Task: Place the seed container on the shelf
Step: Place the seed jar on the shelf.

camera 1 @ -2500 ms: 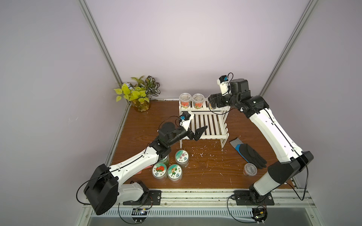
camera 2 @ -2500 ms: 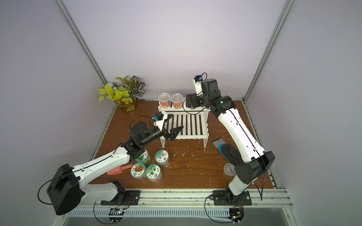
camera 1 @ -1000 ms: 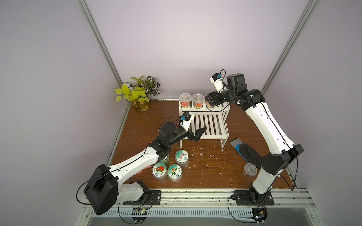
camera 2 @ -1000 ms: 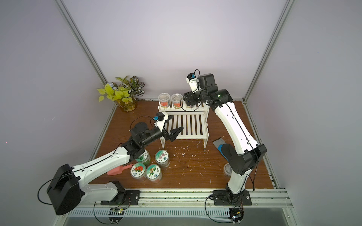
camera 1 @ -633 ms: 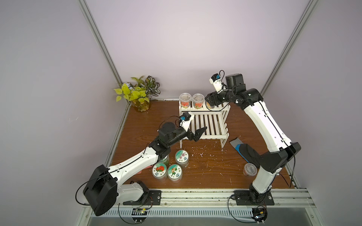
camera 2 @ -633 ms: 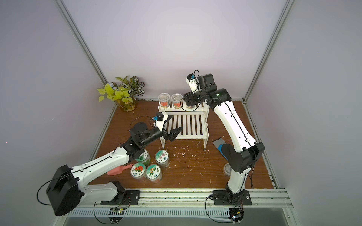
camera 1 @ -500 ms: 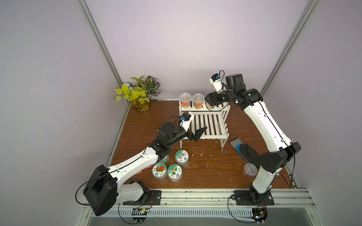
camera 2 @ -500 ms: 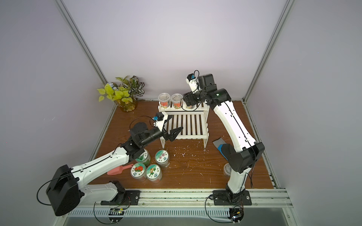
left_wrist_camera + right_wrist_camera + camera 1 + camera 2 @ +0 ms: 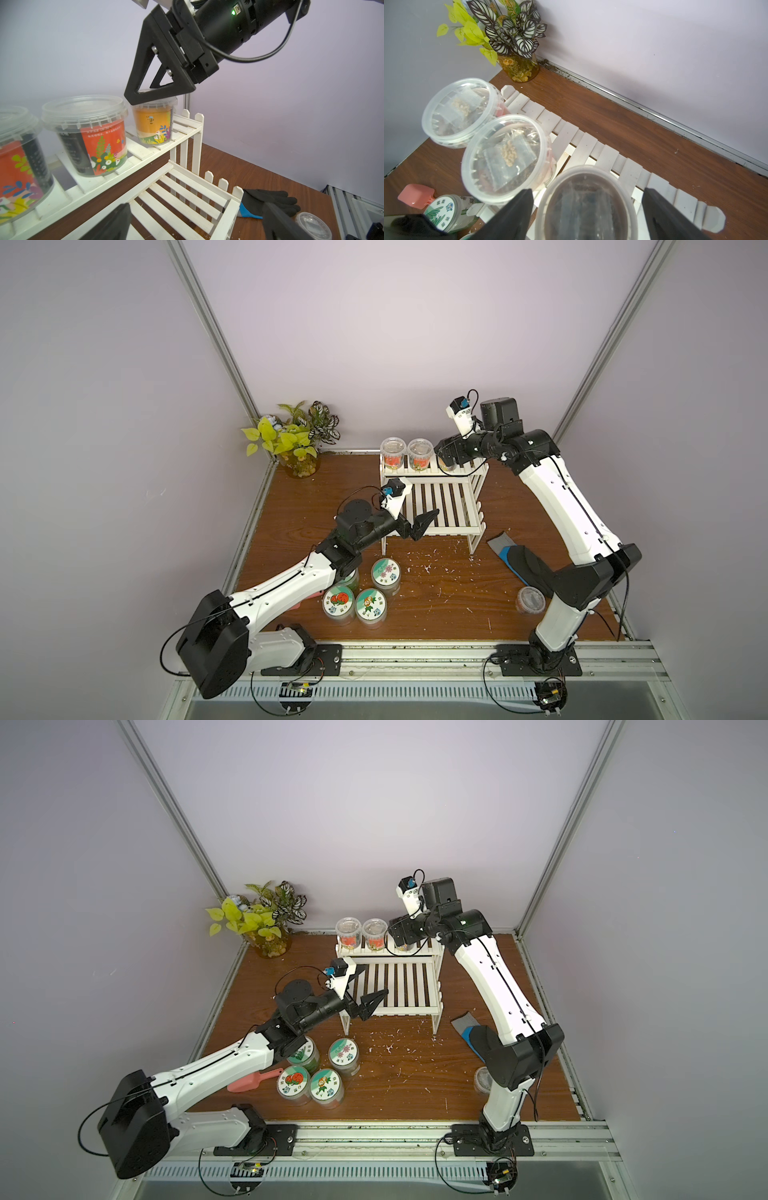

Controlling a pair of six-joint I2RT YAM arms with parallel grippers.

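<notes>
In both top views, the shelf (image 9: 432,506) stands mid-frame on the desk (image 9: 316,497). The right gripper (image 9: 446,460) sits over the upper tier's right end, beside two clear tubs (image 9: 394,448). The left gripper (image 9: 424,526) hovers at the shelf's lower-left corner, jaws wide apart. We see four lidded jars (image 9: 371,610) lower left and a glove (image 9: 524,565) to the right.

In the left wrist view, the seed container (image 9: 153,126) stands upright on the upper tier, mid-frame, under the right gripper.

In the right wrist view, its lid fills the bottom centre. The jaws stand apart on either side of it, and the nearest tub is just beside it.
</notes>
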